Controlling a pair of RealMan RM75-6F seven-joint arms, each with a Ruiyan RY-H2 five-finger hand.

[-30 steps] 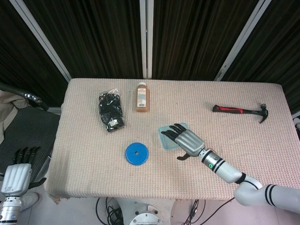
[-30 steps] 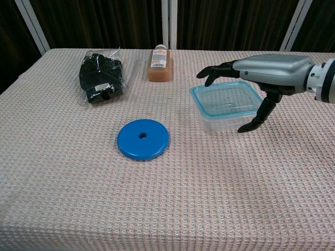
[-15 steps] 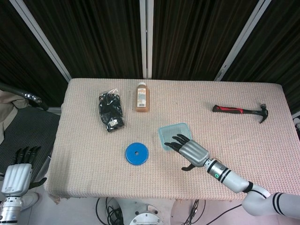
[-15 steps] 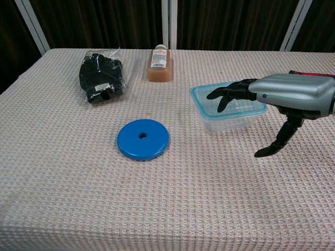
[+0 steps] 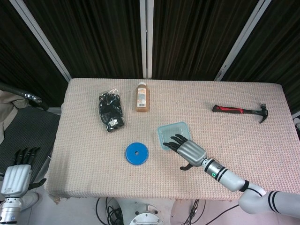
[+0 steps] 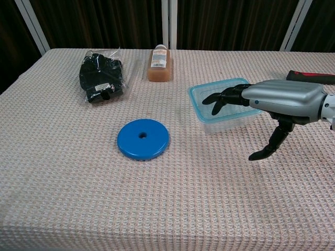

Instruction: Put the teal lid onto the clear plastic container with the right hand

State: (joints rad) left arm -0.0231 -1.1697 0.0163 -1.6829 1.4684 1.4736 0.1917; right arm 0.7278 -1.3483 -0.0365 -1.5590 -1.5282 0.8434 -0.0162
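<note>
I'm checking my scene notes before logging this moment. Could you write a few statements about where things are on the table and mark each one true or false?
1. The teal lid sits on the clear container. True.
2. The right hand grips the hammer. False: the hammer lies alone near the table's far right, and the hand hovers over the lid with its fingers spread.
3. The blue disc lies flat on the table, left of the container. True.
4. The bottle stands upright. False: it lies on its side.
5. The left hand rests on the bag of black gloves. False: it hangs beside the table, off its edge.
</note>
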